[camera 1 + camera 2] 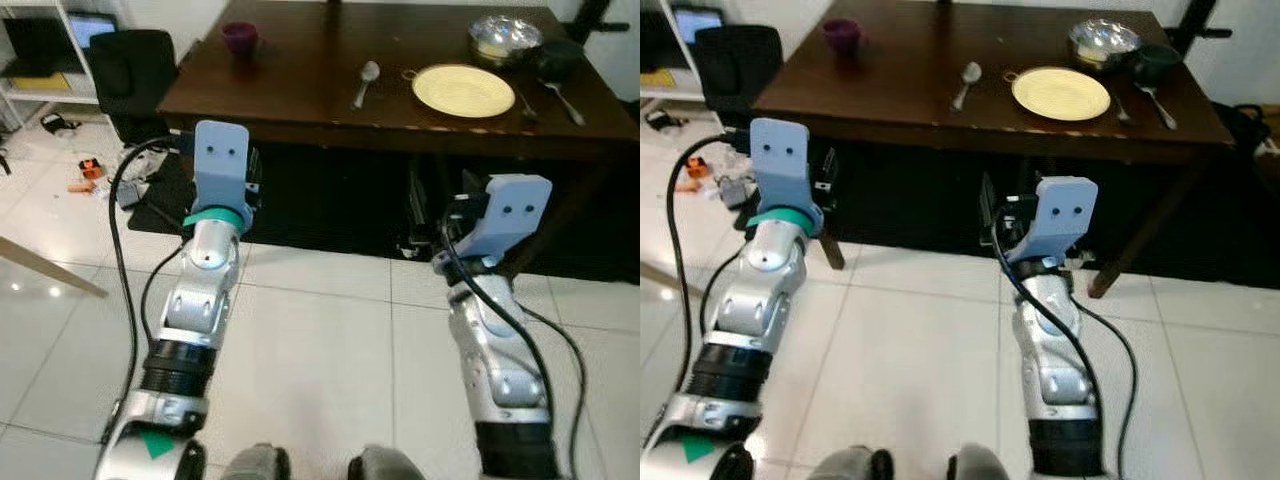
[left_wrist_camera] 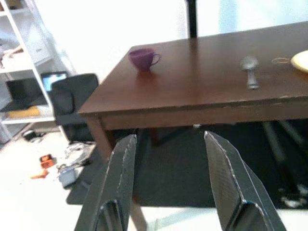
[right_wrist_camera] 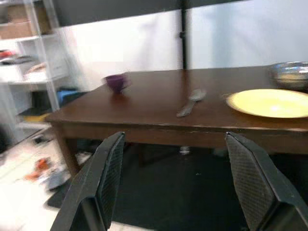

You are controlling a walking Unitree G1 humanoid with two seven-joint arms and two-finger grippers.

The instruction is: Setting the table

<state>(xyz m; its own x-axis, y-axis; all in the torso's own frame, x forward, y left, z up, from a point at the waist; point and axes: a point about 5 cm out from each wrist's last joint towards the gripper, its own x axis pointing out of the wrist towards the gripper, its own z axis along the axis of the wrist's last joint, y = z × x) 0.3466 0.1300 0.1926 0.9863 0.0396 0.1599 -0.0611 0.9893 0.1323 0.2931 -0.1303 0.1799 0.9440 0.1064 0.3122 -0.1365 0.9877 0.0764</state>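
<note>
Standing short of the table (image 1: 300, 110), you have both arms raised in front of you with nothing in either. Your left gripper (image 2: 168, 183) has its fingers spread, and so does your right gripper (image 3: 173, 183); each wrist view looks between its bare fingers at the table's near edge.

What matters for the next move is where the tableware lies from those fingers: all of it is ahead and above them, on the tabletop, well apart from both. The spoon (image 1: 366, 82) lies with its long axis running roughly away from you, bowl at the far end, handle toward the near edge, just left of the yellow plate (image 1: 463, 89). That puts it nearer your right arm. A fork (image 1: 565, 100) rests right of the plate, and a metal bowl (image 1: 505, 38) sits behind it. The purple cup (image 1: 240, 38) stands alone toward the far left corner, on your left arm's side.

You probably need to step closer before either arm can reach; the cup looks like the piece most out of place.
</note>
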